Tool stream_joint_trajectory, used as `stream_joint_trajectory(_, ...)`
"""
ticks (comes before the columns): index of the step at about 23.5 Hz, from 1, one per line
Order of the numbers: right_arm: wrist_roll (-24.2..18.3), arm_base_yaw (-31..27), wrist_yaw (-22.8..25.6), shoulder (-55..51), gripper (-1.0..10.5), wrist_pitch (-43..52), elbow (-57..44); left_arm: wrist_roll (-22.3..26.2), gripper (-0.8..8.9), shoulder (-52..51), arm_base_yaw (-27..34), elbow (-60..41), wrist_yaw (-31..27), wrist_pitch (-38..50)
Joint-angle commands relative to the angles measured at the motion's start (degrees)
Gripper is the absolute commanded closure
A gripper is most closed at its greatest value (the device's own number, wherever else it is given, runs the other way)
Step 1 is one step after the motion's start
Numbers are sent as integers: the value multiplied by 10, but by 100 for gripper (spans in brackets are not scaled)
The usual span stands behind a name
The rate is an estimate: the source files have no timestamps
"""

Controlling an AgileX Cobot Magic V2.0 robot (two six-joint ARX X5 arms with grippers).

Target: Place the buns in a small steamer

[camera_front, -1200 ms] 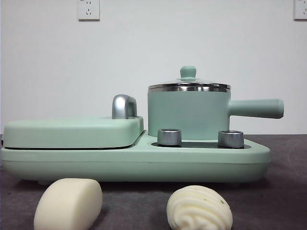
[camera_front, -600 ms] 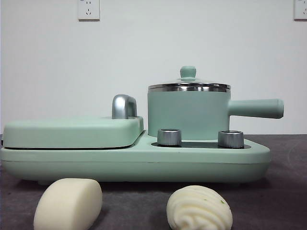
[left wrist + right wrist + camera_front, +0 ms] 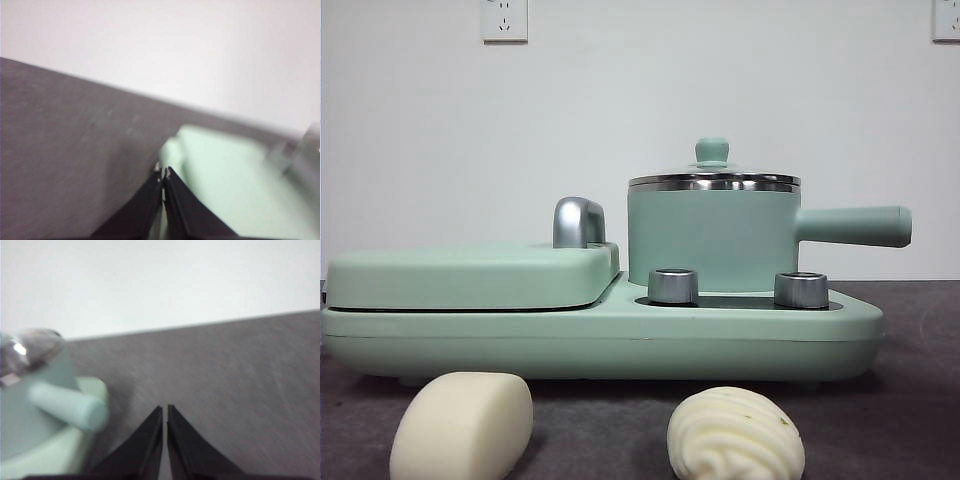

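Buns (image 3: 463, 425) lie before the lidded steamer (image 3: 713, 235); right pincer (image 3: 165, 407), closed and empty like left pincer (image 3: 163, 172), is nearer its handle.

The small steamer (image 3: 713, 234) sits on the right side of the cooker base (image 3: 600, 335) with the flat griddle (image 3: 470, 276) to its left, and the smooth bun (image 3: 462, 427) and ridged bun (image 3: 735, 436) lie on the table (image 3: 910, 400) in front.

Both buns (image 3: 462, 425) cropped below; wrist views perhaps motion-blurred.
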Motion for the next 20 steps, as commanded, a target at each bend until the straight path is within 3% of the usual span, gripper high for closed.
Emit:
stream_joint_trajectory(1, 43, 3, -12, 0, 932, 53, 1, -126, 806, 0, 0, -11, 0, 45)
stream_joint_trajectory(5, 76, 3, -12, 0, 932, 53, 34, -134, 806, 0, 0, -10, 0, 131)
stream_joint_trajectory(10, 68, 3, -12, 3, 932, 9, 109, -126, 804, 1, 0, 17, 0, 163)
stream_joint_trajectory(14, 48, 3, -22, 28, 932, -42, 182, -112, 804, 12, 0, 73, 2, 106)
stream_joint_trajectory(20, 39, 3, -23, 94, 932, -106, 286, -25, 804, 61, -1, 195, 6, -1)
